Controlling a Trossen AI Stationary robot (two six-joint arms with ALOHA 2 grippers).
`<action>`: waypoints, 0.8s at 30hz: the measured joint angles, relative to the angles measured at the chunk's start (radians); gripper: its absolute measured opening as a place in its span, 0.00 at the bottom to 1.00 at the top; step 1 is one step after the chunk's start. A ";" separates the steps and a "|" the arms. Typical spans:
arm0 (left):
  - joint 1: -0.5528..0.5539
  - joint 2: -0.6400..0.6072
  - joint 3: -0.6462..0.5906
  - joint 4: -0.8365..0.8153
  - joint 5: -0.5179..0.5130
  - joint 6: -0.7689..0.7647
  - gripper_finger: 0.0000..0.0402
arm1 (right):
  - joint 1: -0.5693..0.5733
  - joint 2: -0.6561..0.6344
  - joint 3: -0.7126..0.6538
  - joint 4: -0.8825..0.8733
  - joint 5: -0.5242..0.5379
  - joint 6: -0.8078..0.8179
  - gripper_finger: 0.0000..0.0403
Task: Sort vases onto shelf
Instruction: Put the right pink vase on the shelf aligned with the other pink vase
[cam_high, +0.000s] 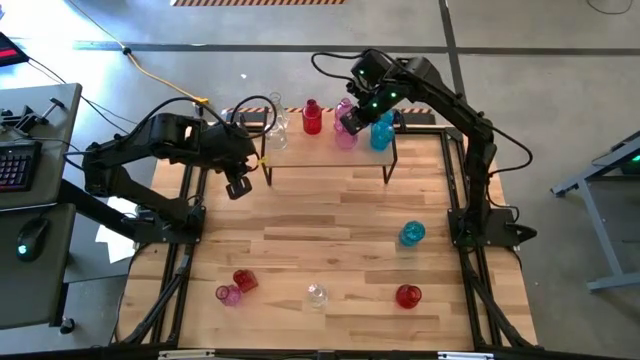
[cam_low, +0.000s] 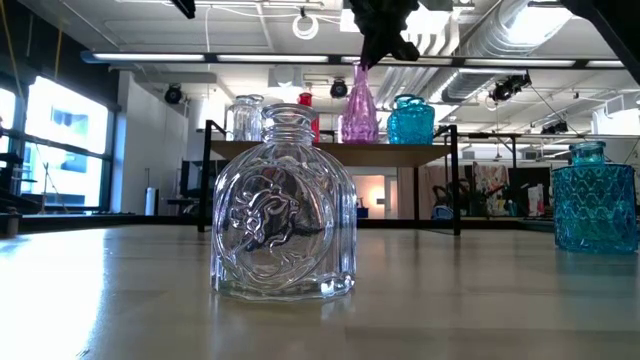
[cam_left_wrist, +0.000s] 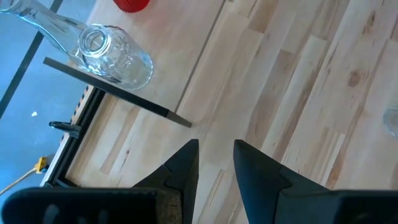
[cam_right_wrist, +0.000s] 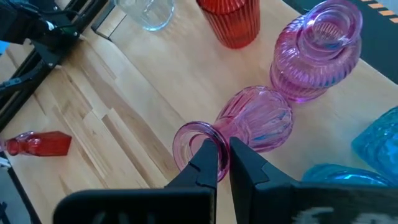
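The shelf (cam_high: 330, 150) stands at the table's far middle. On it, from left to right, are clear vases (cam_high: 275, 128), a red vase (cam_high: 312, 118), a round pink vase (cam_right_wrist: 317, 53) and blue vases (cam_high: 381, 132). My right gripper (cam_right_wrist: 224, 155) is above the shelf, shut on a tall pink vase (cam_right_wrist: 258, 121) in front of the round pink one. My left gripper (cam_high: 237, 186) hangs open over the table by the shelf's left end, with nothing between its fingers (cam_left_wrist: 186, 165). My right gripper holds the tall pink vase by the rim of its mouth (cam_right_wrist: 194, 142), pinched between the two fingers, which come down on it slanting from above. One finger seems to be inside the mouth and one outside. In the low view the vase (cam_low: 359, 105) is upright below the gripper, its base at the shelf board.
On the table's near half are a blue vase (cam_high: 412, 233), a red vase (cam_high: 407, 296), a clear vase (cam_high: 316, 295), and a red vase (cam_high: 244, 281) lying beside a pink vase (cam_high: 228, 295). Bare wood lies between these and the shelf.
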 joint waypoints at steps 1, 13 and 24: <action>0.000 0.000 0.000 0.000 0.000 0.000 0.23 | 0.000 0.005 0.000 0.000 0.000 0.000 0.00; 0.000 0.000 0.000 -0.001 0.002 0.000 0.23 | 0.000 0.023 0.001 -0.006 -0.010 0.000 0.00; 0.000 0.000 0.000 -0.001 0.001 0.000 0.23 | -0.001 0.023 0.001 0.001 0.030 0.000 0.00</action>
